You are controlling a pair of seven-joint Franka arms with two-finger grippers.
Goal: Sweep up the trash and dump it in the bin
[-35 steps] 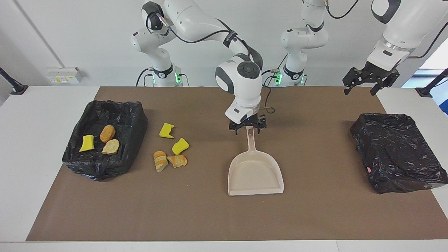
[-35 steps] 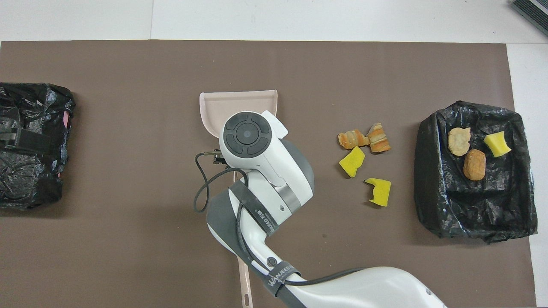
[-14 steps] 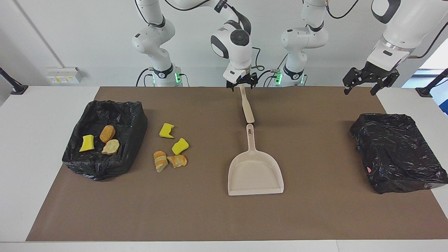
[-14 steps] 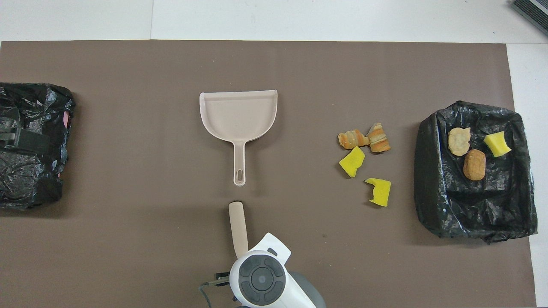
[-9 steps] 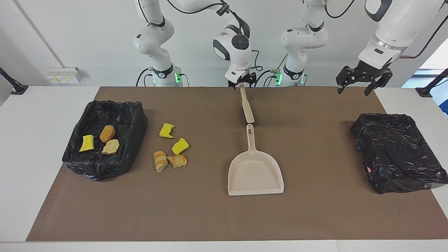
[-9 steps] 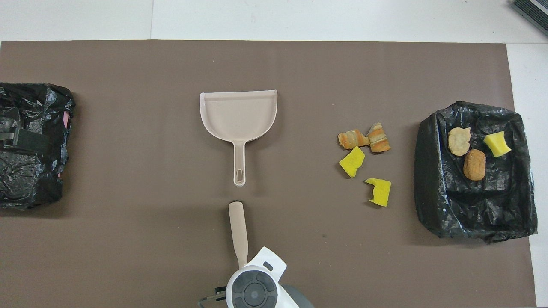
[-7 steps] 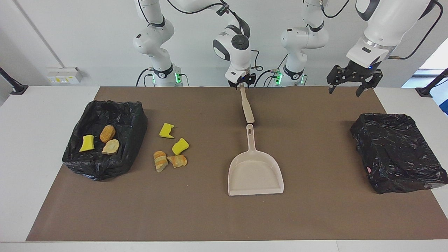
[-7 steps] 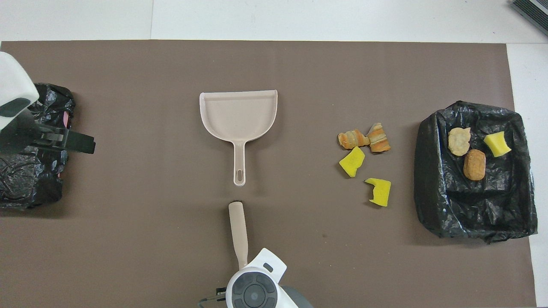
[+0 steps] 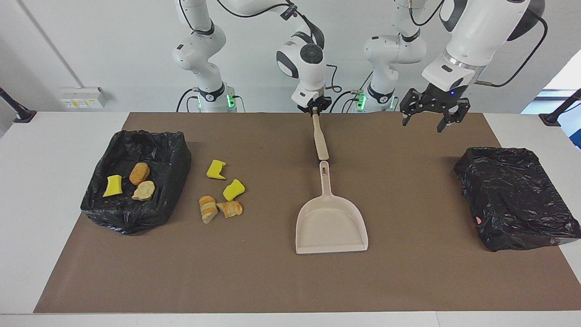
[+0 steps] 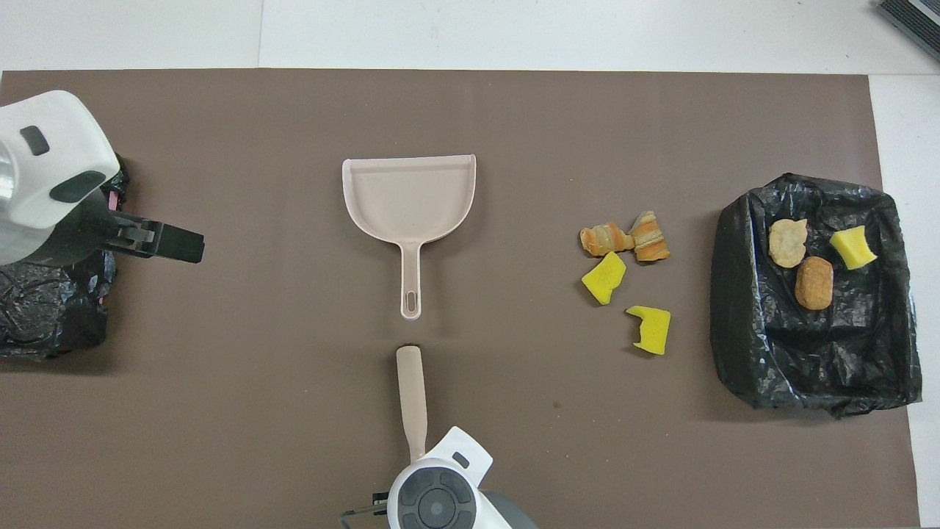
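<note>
A white desk (image 9: 63, 136) carries a matte brown mat (image 9: 408, 281) that covers most of its top. At each end of the mat sits a bin lined with crinkled, glossy black plastic. The bin (image 9: 136, 181) at the right arm's end holds three pieces of trash (image 9: 136, 180): a yellow spongy wedge, a golden-brown nugget and a pale lump. The bin (image 9: 515, 197) at the left arm's end shows only folded plastic.

Mid-mat lies a smooth beige dustpan (image 9: 331, 222), flat, its mouth toward the desk edge farthest from the robots and its slim handle pointing at them. In line with that handle lies the brush handle (image 9: 320, 141), beige and slender, its tip just short of the dustpan's.

Four loose trash pieces (image 9: 222, 193), two yellow spongy bits and two striped bread-like chunks, lie on bare mat between the dustpan and the filled bin, well apart from both pincers.

The right pincer (image 9: 315, 109) is clamped on the brush handle's robot-side end at the mat's edge. The left pincer (image 9: 429, 119) hangs spread wide, holding nothing, over bare mat toward the left arm's end.
</note>
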